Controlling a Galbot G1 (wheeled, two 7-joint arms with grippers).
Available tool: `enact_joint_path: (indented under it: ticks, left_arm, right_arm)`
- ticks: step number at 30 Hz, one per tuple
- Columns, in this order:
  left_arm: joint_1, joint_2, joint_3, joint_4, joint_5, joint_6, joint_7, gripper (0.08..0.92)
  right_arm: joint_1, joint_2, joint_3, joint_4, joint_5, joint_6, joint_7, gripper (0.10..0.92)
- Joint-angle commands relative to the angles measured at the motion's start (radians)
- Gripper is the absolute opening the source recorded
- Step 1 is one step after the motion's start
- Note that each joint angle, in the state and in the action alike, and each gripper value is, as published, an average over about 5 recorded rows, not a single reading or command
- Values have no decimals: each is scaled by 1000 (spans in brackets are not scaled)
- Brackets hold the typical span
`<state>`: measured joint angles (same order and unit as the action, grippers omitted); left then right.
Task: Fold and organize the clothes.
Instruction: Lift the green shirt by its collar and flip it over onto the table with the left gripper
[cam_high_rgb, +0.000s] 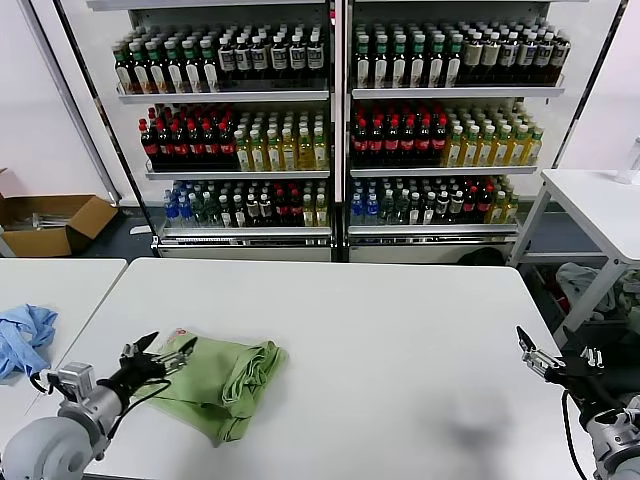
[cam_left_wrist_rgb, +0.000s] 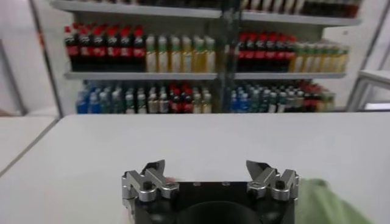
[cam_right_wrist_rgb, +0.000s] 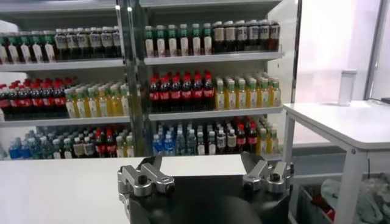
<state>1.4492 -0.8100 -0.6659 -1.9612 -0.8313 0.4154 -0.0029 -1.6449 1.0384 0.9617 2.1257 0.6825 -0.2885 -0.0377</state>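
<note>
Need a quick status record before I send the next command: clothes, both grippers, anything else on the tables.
clothes: light green shirts lying folded in a bundle on the near left part of the white table
left gripper: open, at the bundle's left edge, holding nothing
right gripper: open, empty, at the table's right edge, away from the clothes
other cloth: light blue cloth on the neighbouring table to the left
background: drink shelves behind the table

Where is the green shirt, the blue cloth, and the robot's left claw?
green shirt (cam_high_rgb: 228, 378), head view, middle of the folded pile.
blue cloth (cam_high_rgb: 22, 338), head view, its crumpled middle.
left claw (cam_high_rgb: 160, 352), head view, between its open fingertips.
</note>
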Motion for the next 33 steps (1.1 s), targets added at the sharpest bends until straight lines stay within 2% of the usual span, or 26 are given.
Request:
enact_joint_path:
  ticks: [1, 19, 24, 33]
  left_arm:
    - [-104, 26, 39, 208, -64, 13, -22, 823]
    - [-92, -14, 92, 224, -8, 11, 5, 822]
    - [-88, -16, 91, 220, -9, 11, 14, 786]
    - [-73, -19, 93, 203, -10, 12, 35, 514]
  right_arm:
    - [7, 3, -15, 9, -10, -4, 3, 823]
    - [13, 1, -15, 23, -8, -12, 7, 823]
    - [8, 2, -8, 27, -6, -11, 6, 823]
    - [6, 1, 1, 30, -2, -11, 6, 823]
